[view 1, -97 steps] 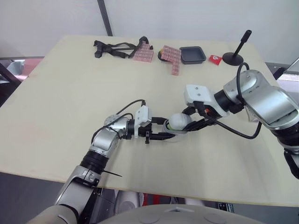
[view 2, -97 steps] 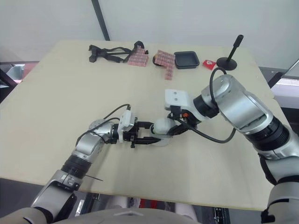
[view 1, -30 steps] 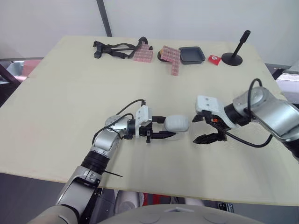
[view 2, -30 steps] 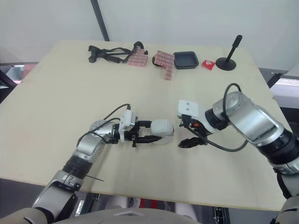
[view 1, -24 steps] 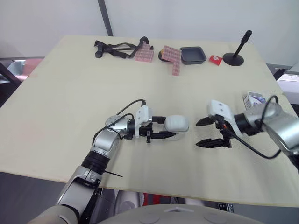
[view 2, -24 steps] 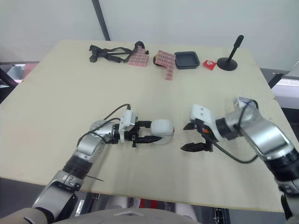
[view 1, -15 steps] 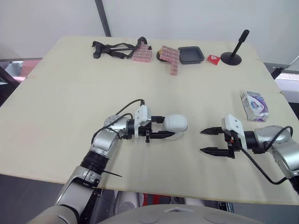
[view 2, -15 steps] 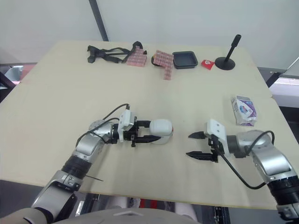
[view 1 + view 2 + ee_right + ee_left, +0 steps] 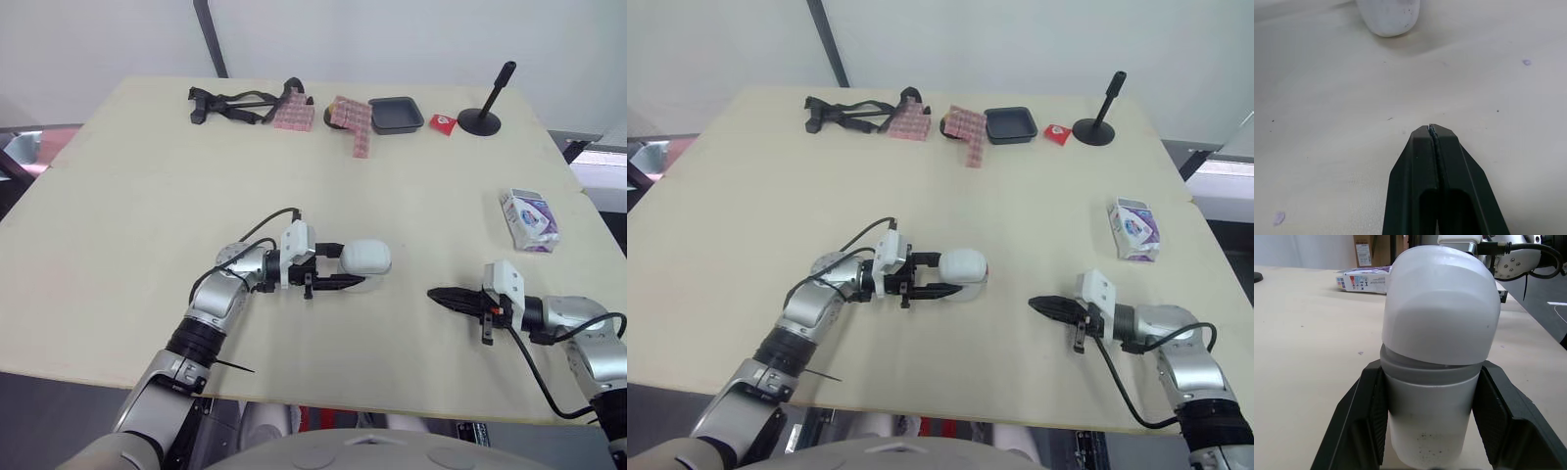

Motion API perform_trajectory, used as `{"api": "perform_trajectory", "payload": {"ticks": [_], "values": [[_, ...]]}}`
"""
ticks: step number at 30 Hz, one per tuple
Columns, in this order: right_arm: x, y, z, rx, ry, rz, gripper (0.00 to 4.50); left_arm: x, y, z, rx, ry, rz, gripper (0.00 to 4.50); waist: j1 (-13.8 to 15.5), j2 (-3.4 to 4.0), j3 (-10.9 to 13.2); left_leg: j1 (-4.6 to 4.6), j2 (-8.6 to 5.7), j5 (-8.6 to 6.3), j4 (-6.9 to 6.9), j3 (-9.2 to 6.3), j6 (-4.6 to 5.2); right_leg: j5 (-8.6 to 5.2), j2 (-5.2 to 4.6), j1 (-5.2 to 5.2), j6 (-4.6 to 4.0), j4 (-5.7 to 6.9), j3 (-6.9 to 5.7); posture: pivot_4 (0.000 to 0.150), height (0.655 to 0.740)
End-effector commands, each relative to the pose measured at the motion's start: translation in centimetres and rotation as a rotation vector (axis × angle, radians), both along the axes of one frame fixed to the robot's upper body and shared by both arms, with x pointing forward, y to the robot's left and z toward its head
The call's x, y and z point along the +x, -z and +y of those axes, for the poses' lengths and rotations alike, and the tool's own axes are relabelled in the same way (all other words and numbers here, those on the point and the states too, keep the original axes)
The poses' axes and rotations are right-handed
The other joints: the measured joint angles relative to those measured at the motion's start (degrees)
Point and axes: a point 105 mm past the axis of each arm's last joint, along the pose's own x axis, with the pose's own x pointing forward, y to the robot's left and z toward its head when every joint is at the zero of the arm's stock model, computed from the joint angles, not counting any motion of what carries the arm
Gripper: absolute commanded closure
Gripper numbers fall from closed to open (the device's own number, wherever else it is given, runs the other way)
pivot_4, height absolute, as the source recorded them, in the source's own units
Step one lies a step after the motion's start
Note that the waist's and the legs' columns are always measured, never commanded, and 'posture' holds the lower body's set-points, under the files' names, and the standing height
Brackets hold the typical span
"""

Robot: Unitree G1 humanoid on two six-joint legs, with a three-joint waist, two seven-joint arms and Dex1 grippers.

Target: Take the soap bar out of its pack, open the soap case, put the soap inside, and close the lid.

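1. Right gripper (image 9: 439, 293): nearest the front edge of the counter (image 9: 137, 196), on the right, low over the surface. Its fingers are pressed fully together and carry nothing. It points toward the soap case (image 9: 365, 257) but is well apart from it.

2. Left gripper (image 9: 338, 266): lies low on the counter, left of centre. The fingers (image 9: 1359, 426) are spread to the width of the soap case and clamp its lower half from both sides. The white domed lid sits on top of the base. A darker band of the base shows under the lid's edge. Whether the lid is latched cannot be told, nor whether the soap is inside.

3. Soap pack (image 9: 530, 219): lies flat near the right edge, well apart from both grippers.

4. Far edge: a black strap (image 9: 235, 99), pink packets (image 9: 353, 116), a black tray (image 9: 397, 115), a small red packet (image 9: 443, 123) and a black stand (image 9: 480, 119). None concerns this step.

Step in hand, as judged: bringing the closed right fingers to press the lid shut while the left holds the case.

- Clamp the base only. Squeezing the lid may spring it.
- To seat the seam, bring the closed right fingers onto the crown of the lid and press straight toward the base, not sideways, as the smooth dome may slip.
- Afterwards, open the left fingers evenly so the case is not dragged or tipped.
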Motion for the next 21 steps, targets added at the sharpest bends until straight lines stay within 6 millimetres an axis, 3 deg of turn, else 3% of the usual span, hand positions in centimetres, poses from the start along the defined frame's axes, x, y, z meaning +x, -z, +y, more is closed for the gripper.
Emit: {"api": "perform_trajectory", "payload": {"ticks": [1,7,12,21], "values": [[1.7,-3.9,-0.1,0.057,0.022,-0.156,4.47,-0.1,-0.8,0.1,-0.022,0.000,-0.025,2.61,-0.19,0.00,0.00,0.00,0.00,0.00,0.00,0.00,0.00,0.00,0.00,0.00,0.00,0.00,0.01,0.150,0.7400],[2.6,-10.5,2.5,0.144,-0.058,-0.324,4.47,0.0,-0.9,-0.1,-0.027,0.003,-0.022,2.61,-0.19,0.01,0.01,0.02,0.00,0.01,-0.01,-0.01,0.01,0.00,0.04,0.02,0.01,0.03,0.00,0.150,0.7400],[2.1,-14.2,5.1,0.203,-0.134,-0.399,4.47,0.0,-0.9,0.0,-0.024,0.002,-0.022,2.61,0.34,0.01,0.01,0.00,0.00,0.00,-0.01,-0.02,0.01,0.01,0.05,0.02,0.02,-0.02,-0.01,0.150,0.7400],[-0.5,-14.8,9.5,0.192,-0.324,-0.332,4.47,0.0,-0.9,-0.1,-0.024,0.002,-0.022,2.61,0.35,0.01,0.01,0.01,0.01,0.00,-0.05,-0.03,0.00,0.01,0.04,0.02,0.02,-0.07,-0.02,0.150,0.7400]]}}
